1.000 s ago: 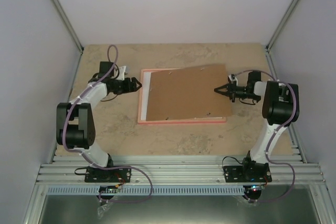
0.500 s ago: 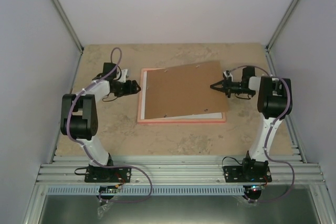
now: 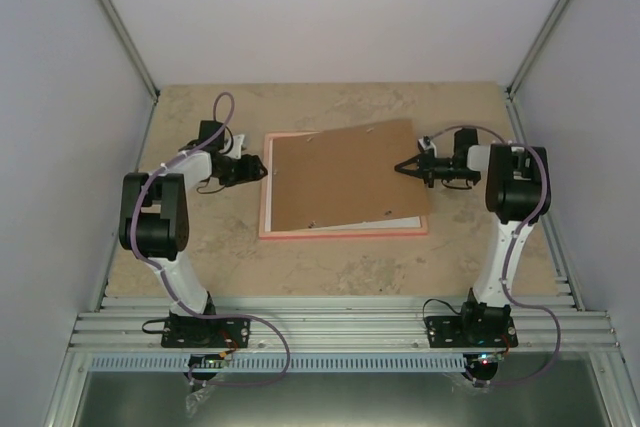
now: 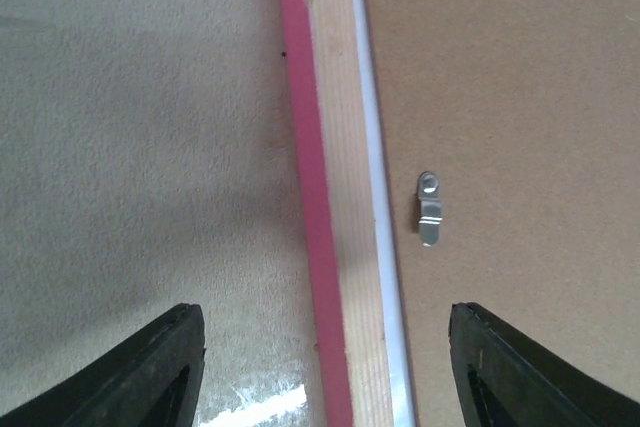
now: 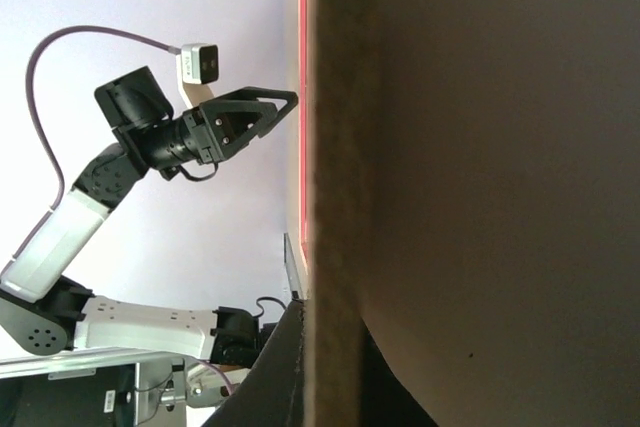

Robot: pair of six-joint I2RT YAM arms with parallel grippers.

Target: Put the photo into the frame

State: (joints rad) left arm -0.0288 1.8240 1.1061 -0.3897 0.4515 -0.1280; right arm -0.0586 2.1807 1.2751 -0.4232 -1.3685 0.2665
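The pink frame (image 3: 340, 232) lies flat, back up, mid-table. The brown backing board (image 3: 340, 177) rests slanted over it. My right gripper (image 3: 402, 167) is shut on the board's right edge; in the right wrist view the board's edge (image 5: 335, 197) runs between my fingers, and the gripper (image 5: 335, 377) pinches it. My left gripper (image 3: 262, 169) is open over the frame's left rail (image 4: 305, 197), and the gripper (image 4: 330, 387) straddles that rail. A white strip (image 4: 375, 197) shows beside the board (image 4: 520, 97). The photo's sunset face is hidden.
A small metal clip (image 4: 429, 209) sits on the board. A white strip (image 3: 400, 219) shows at the frame's near right corner. Grey walls close in on both sides. An aluminium rail (image 3: 330, 332) runs along the near edge. My left arm (image 5: 190, 132) shows in the right wrist view.
My right gripper has moved left and farther away with the board, which now covers more of the white strip on the frame's left side. My left gripper has lowered over the frame's left rail.
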